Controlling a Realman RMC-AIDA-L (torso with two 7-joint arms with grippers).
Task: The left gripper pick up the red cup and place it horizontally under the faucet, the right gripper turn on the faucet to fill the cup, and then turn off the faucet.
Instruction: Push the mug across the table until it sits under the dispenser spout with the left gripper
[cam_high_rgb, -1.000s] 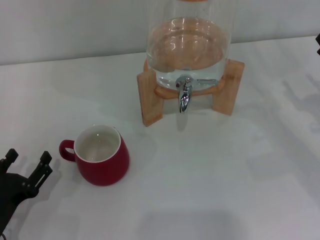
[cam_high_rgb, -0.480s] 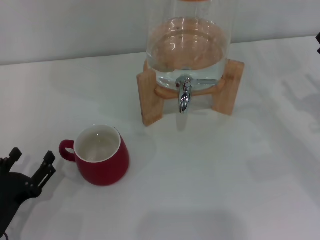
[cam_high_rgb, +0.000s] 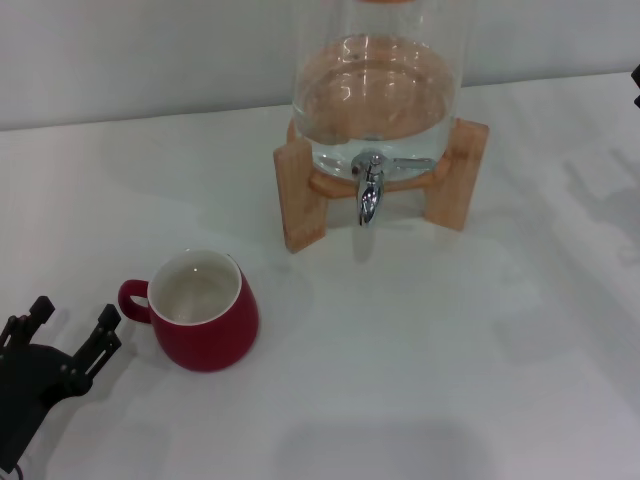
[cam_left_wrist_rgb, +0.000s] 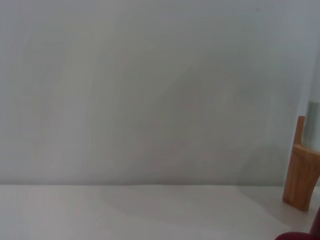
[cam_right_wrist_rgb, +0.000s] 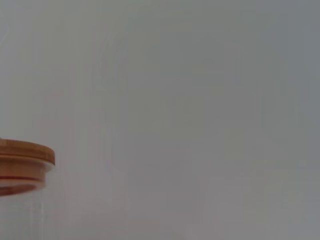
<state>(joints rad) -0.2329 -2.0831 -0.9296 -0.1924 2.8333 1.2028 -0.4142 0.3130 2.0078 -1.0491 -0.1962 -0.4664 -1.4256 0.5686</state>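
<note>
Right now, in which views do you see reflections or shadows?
Head view: bright reflections on the glass jar and the faucet; soft shadows beside the red cup and under the left gripper. Both wrist views: flat, even light, no glare.

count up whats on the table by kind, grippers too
red cup: 1
glass water jar: 1
chrome faucet: 1
wooden stand: 1
left gripper, open, beside the cup's handle: 1
right gripper, only a sliver at the edge: 1
total: 6
</note>
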